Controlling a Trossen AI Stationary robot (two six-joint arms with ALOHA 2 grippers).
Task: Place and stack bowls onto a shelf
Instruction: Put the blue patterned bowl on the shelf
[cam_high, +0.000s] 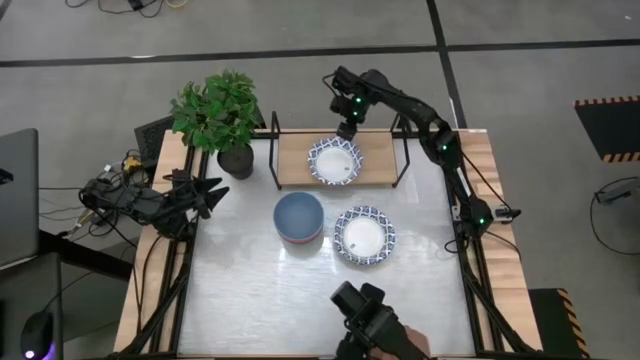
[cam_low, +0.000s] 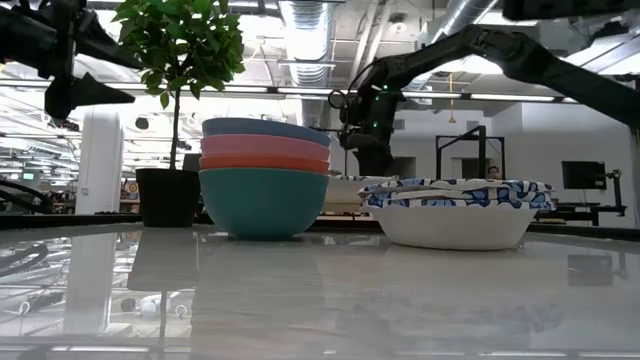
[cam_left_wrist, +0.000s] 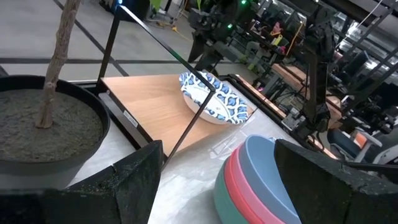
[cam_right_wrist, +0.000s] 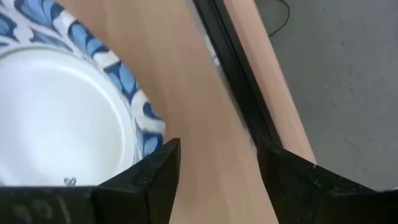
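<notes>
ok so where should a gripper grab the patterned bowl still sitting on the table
Probably by the rim. The blue-patterned bowl sits upright and shallow, its flared rim standing out from its narrower base in the low view, so fingers could drop from above and pinch the lip. The right side looks best: the stack of plain bowls crowds its left edge, and the right gripper is over the shelf.

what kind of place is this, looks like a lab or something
Probably a robotics lab or workshop: the table sits on a bare grey floor, exposed ceiling ducts run overhead, and more rigs and monitors stand in the room behind.
</notes>
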